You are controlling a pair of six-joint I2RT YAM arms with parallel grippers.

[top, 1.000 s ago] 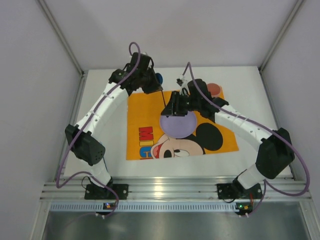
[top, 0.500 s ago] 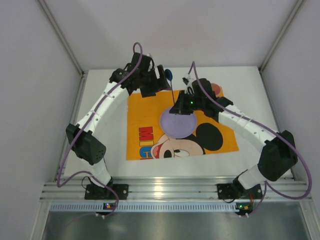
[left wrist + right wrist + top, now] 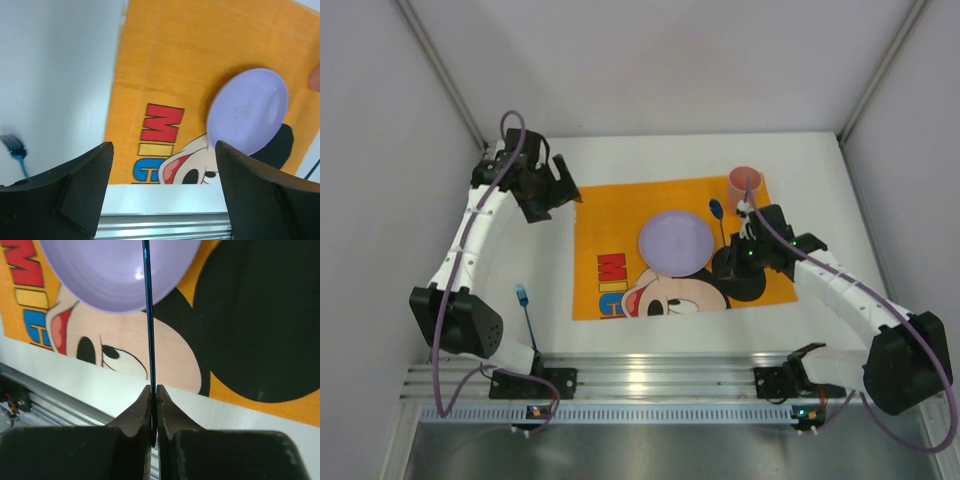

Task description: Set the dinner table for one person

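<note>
The right gripper (image 3: pixel 152 390) is pressed together on the thin handle of a blue spoon (image 3: pixel 146 315), pinching it near its end. From above, the spoon's bowl points away from the arm, over the orange placemat (image 3: pixel 620 220) just right of the purple plate (image 3: pixel 675 240). Whether it touches the mat I cannot tell.

The left gripper (image 3: pixel 164 147) is spread wide and holds nothing, hanging over the far left of the white counter (image 3: pixel 820 170), off the mat.

The setting looks well along: mat flat on the counter, plate near its middle, and pink cup (image 3: pixel 745 182) upright at the far right corner. The spoon needs laying down beside the plate, and the blue fork (image 3: pixel 524 300) lies on bare counter well left of the mat — probably the last piece to bring in.
</note>
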